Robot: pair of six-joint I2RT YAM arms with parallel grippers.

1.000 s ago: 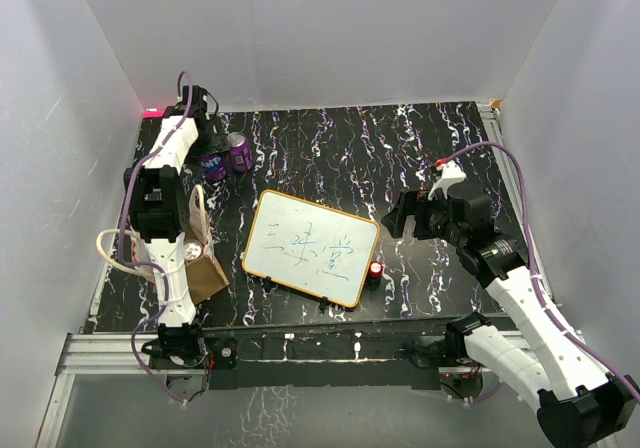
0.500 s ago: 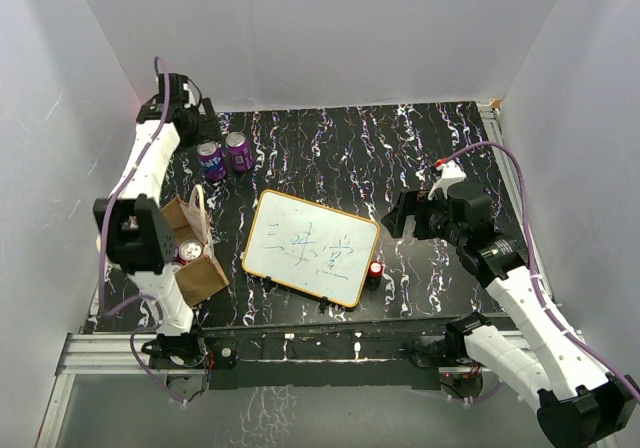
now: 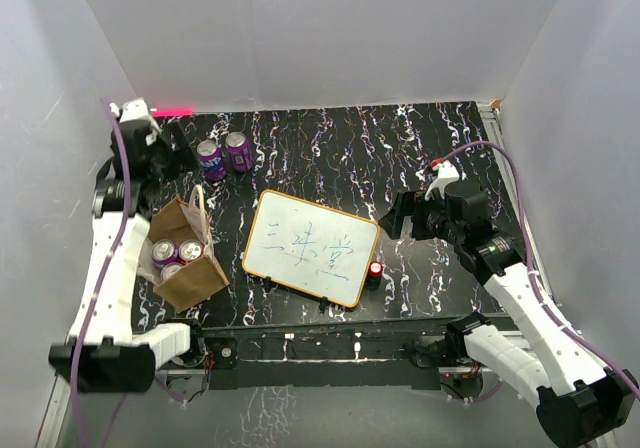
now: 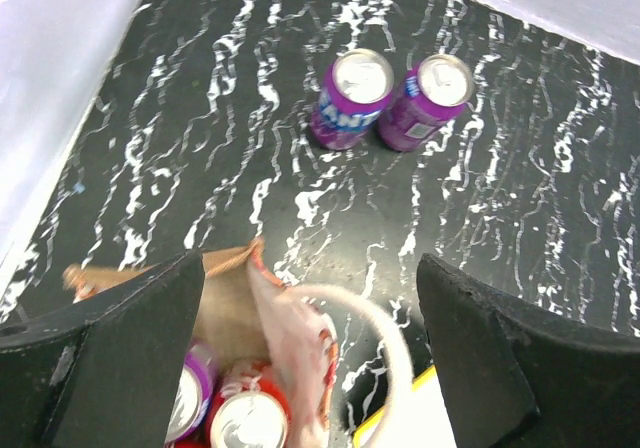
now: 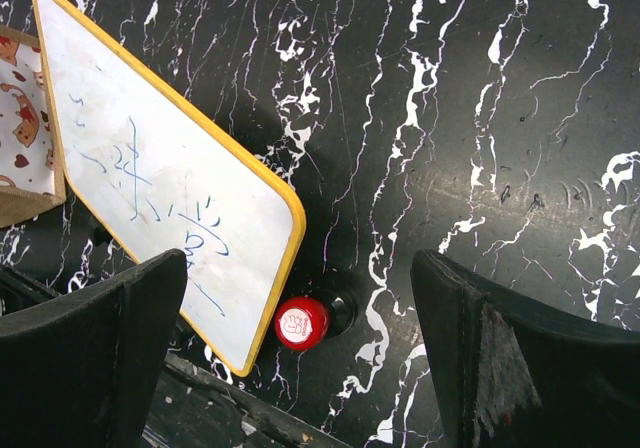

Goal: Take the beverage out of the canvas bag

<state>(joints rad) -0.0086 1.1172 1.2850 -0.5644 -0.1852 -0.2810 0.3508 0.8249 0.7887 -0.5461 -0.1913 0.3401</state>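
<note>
The canvas bag [image 3: 195, 283] stands open at the near left of the table [image 3: 330, 148], with cans [image 3: 190, 251] inside. Beyond it stand two purple cans [image 4: 350, 98], side by side. My left pincer [image 4: 310, 298] hangs above the bag's far side, spread wide and holding nothing. My right pincer [image 5: 298, 268] is wide open and empty too.

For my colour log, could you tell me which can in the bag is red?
The red can sits nearest the cream handle; the purple can stands beside it.

White arm shells [image 3: 108, 263], black joints; purple cables [image 3: 490, 145]; left hand [image 4: 310, 263], right hand [image 5: 300, 258] black.
</note>
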